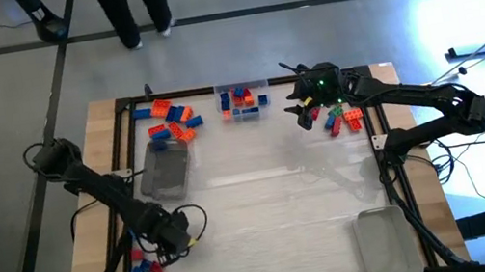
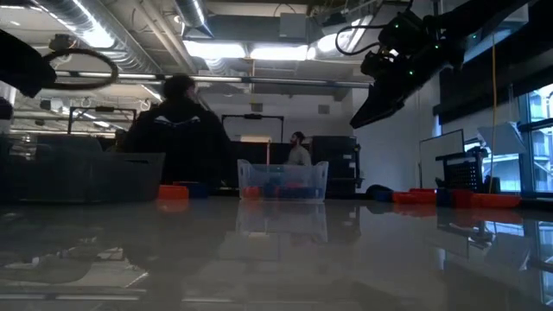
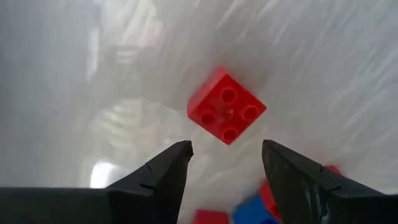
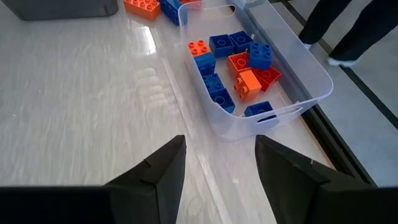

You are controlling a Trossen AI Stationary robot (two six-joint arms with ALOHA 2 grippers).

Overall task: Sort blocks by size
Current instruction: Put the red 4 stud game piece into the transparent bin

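A red four-stud brick [image 3: 227, 114] lies flat on the table just ahead of my left gripper [image 3: 227, 162], which is open and empty. More red and blue bricks [image 1: 149, 270] lie beside it near the front left corner, where my left gripper [image 1: 161, 249] hovers. My right gripper [image 1: 303, 117] is open and empty, raised above the table [image 2: 365, 112] at the far right. It stands beside a loose pile of red, orange, blue and green bricks [image 1: 343, 120]. A clear bin [image 4: 249, 68] holding several blue, orange and red bricks shows ahead of my right gripper [image 4: 221, 165].
The clear bin [image 1: 243, 98] stands at the far edge's middle. Another loose pile of orange and blue bricks [image 1: 172, 123] lies at the far left, next to a grey tray [image 1: 166, 170]. A second tray [image 1: 386, 240] sits at the near right. People stand beyond the table's far edge.
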